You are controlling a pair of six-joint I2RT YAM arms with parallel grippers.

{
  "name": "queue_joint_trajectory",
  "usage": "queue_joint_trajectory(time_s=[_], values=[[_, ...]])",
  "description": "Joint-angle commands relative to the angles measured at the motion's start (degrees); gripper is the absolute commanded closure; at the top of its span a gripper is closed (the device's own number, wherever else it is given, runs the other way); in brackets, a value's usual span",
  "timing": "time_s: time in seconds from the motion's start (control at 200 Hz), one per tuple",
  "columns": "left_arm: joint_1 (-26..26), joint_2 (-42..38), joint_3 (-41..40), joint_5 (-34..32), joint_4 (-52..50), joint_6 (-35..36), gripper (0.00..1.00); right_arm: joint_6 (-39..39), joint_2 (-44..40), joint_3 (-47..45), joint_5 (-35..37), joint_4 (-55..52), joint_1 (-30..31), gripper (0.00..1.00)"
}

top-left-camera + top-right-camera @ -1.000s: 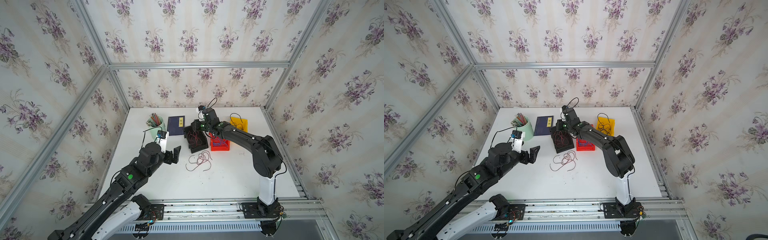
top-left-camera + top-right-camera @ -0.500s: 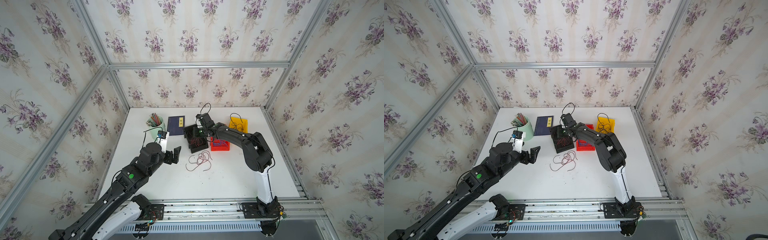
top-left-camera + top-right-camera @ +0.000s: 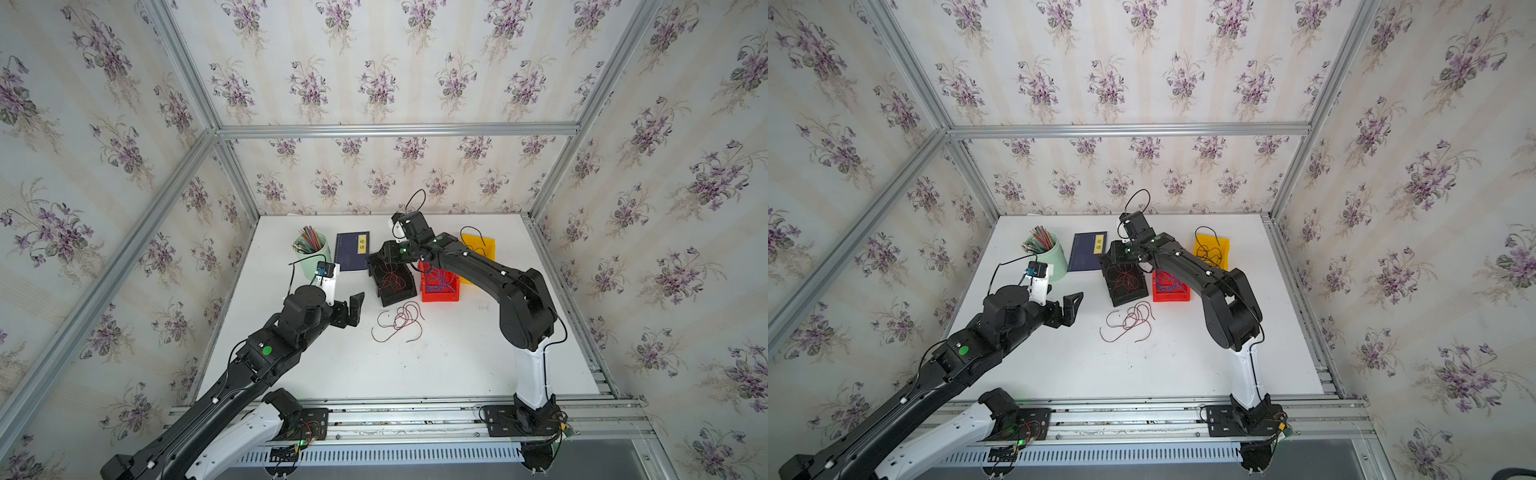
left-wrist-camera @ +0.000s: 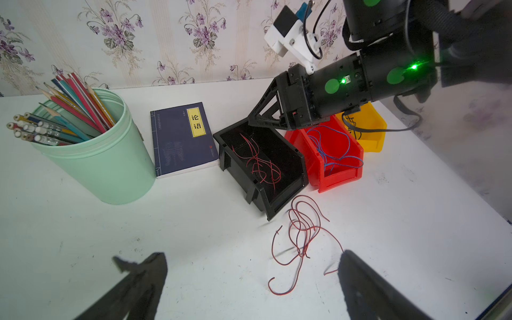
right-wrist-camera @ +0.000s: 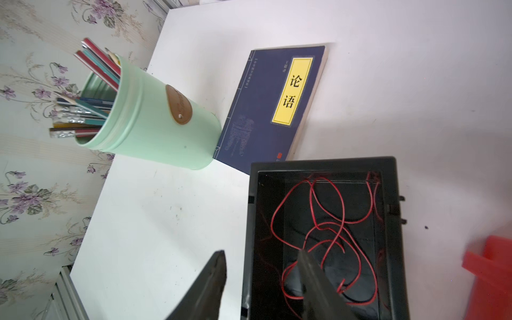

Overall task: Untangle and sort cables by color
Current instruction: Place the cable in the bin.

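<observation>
Black left arm (image 3: pixel 299 311) and right arm (image 3: pixel 490 274) bear white base links (image 3: pixel 530 374), green stickers (image 3: pixel 266 350).

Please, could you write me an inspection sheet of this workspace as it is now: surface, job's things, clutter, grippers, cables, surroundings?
Surface: white table, a few small dark marks.
Job's things: red cables in the black bin; blue cables in the red bin; black cables in the yellow bin; loose red cables on the table before the black bin.
Clutter: green cup with pencils; blue book lying flat.
Grippers: left gripper open, near the loose red cables; right gripper open over the black bin's edge, nothing between the jaws.
Cables: black arm cord loops up by the right wrist.
Surroundings: flowered walls, aluminium frame.
</observation>
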Motion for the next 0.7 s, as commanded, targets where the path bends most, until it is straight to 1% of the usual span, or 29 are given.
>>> queue_joint_trajectory(time_s=[0.0,0.13,0.19,0.26,0.375,0.544,0.624,0.694], values=[[0.06,0.63,0.38,0.54,1.67,-1.19,0.01,-1.18,-2.06,-0.14,-0.61,-3.57,0.05,0.53],[0.06,2.07,0.97,0.37,-1.06,-3.05,0.01,-1.23,-6.80,-3.34,-0.39,-3.66,0.05,0.53],[0.06,3.35,1.09,2.92,-2.96,-1.90,0.01,-0.89,-9.69,-5.81,-0.50,-3.37,-0.03,0.53],[-0.02,5.42,0.95,7.54,-5.22,-0.52,0.01,-0.53,-13.08,-9.30,-0.55,-3.10,-0.13,0.53],[-0.10,9.07,-0.57,12.98,-7.83,-1.74,0.01,0.18,-19.15,-16.31,0.22,-2.44,-0.30,0.53],[-0.68,12.66,-4.47,17.42,-4.95,-5.50,0.00,2.12,-27.12,-26.02,-0.06,-0.72,-0.87,0.53],[-1.08,15.75,-5.52,18.70,-2.79,-7.84,0.04,2.91,-29.46,-28.99,-0.37,-0.13,-1.00,0.53],[-1.75,19.78,-5.54,19.73,-1.29,-8.95,0.05,3.53,-31.07,-30.94,-0.72,0.08,-0.96,0.53]])
